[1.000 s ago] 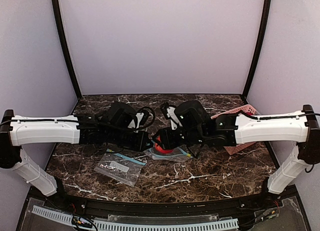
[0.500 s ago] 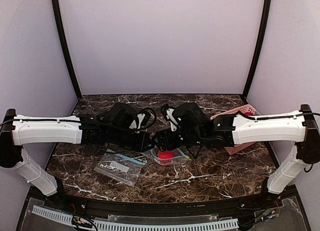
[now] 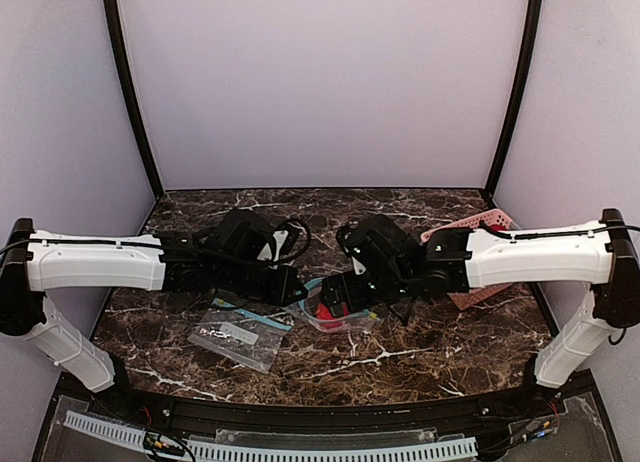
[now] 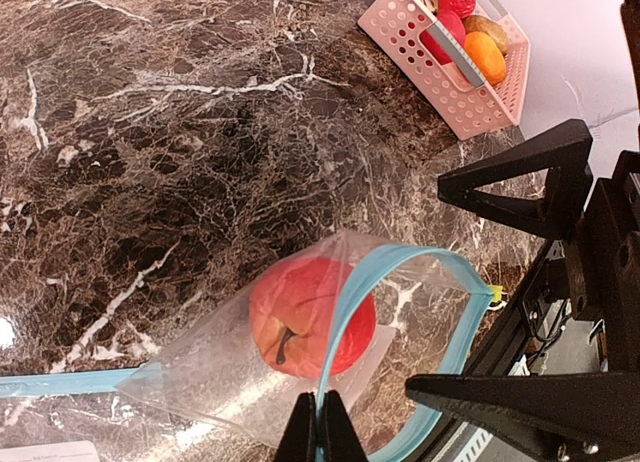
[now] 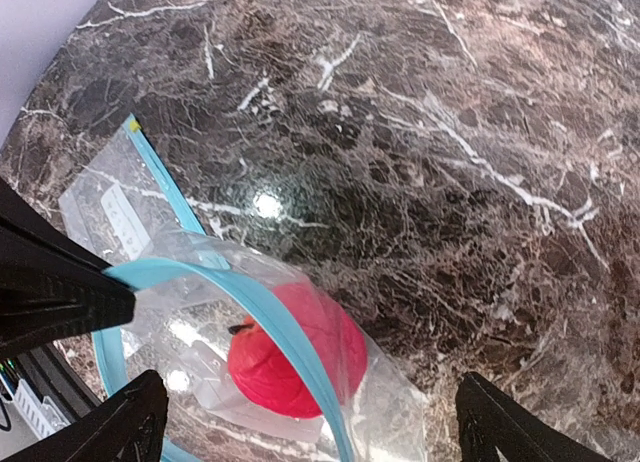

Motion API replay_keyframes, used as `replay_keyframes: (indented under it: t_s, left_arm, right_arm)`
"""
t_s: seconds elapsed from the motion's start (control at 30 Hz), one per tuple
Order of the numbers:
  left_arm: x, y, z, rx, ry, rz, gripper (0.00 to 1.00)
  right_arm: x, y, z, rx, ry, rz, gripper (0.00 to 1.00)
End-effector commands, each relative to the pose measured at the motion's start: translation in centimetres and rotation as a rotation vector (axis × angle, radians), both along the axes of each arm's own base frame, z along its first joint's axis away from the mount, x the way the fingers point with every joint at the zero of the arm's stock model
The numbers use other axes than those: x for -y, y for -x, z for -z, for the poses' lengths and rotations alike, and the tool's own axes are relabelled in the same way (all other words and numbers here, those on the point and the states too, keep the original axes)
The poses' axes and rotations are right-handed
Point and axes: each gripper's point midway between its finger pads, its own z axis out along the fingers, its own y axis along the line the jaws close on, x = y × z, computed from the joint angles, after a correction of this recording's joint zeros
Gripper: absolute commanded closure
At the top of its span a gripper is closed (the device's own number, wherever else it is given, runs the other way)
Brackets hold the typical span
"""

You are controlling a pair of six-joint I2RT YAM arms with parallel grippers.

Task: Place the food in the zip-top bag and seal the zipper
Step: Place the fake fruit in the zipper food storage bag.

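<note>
A clear zip-top bag (image 4: 200, 372) lies mid-table with its mouth held open. My left gripper (image 4: 321, 427) is shut on the bag's teal zipper (image 4: 350, 302), pinching the upper lip. One red piece of food (image 4: 300, 317) rests inside the bag (image 5: 400, 412), seen through the plastic as a red ball (image 5: 295, 357). My right gripper (image 5: 315, 427) is open wide over the bag's mouth, with nothing between its fingers (image 5: 130, 422). From above, the left gripper (image 3: 292, 285) and the right gripper (image 3: 335, 294) meet over the bag (image 3: 345, 320).
A pink slatted basket (image 4: 420, 57) stands at the back right (image 3: 480, 222), holding red (image 4: 440, 32), brown (image 4: 485, 27) and orange (image 4: 483, 57) pieces. A second flat zip-top bag with a white label (image 3: 240, 334) lies to the left (image 5: 115, 207).
My right gripper has opened fully and let go of the red piece, which now lies inside the bag. The left gripper has kept its pinch on the zipper.
</note>
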Motion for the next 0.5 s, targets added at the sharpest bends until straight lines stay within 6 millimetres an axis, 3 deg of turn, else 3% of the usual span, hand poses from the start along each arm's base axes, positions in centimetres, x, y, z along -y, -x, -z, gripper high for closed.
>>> replay_keyframes:
  t_s: [0.0, 0.3, 0.47]
  left_arm:
    - [-0.2, 0.0, -0.4, 0.002, 0.03, -0.002, 0.99]
    - [-0.2, 0.1, -0.5, 0.005, 0.039, 0.0, 0.99]
    - [-0.4, 0.1, -0.9, 0.016, 0.045, -0.006, 0.99]
  right_arm:
    - [0.7, 0.4, 1.1, -0.097, 0.041, 0.043, 0.01]
    - [-1.4, -0.1, 2.8, -0.163, 0.08, 0.041, 0.01]
    - [-1.3, -0.7, 4.8, -0.179, 0.152, 0.075, 0.01]
